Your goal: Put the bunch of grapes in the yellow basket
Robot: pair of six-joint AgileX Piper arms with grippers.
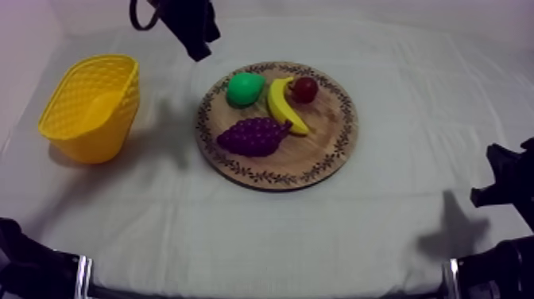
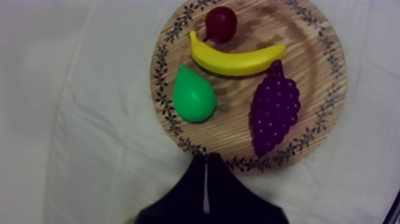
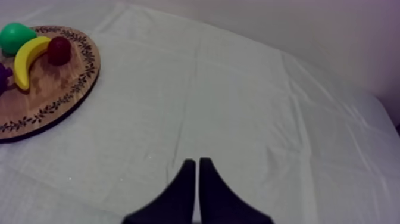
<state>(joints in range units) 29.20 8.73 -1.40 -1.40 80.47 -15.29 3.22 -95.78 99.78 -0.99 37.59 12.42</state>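
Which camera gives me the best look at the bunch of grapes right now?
The left wrist view: the bunch of grapes lies whole and large on the wooden board, beside the banana. The top view shows it whole but farther off. The right wrist view catches just a purple sliver next to the banana.

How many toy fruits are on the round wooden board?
4 on the board: green pear near the far rim, yellow banana beside it, small red fruit at the banana's far end, purple bunch of grapes by the near rim. None seems hidden.
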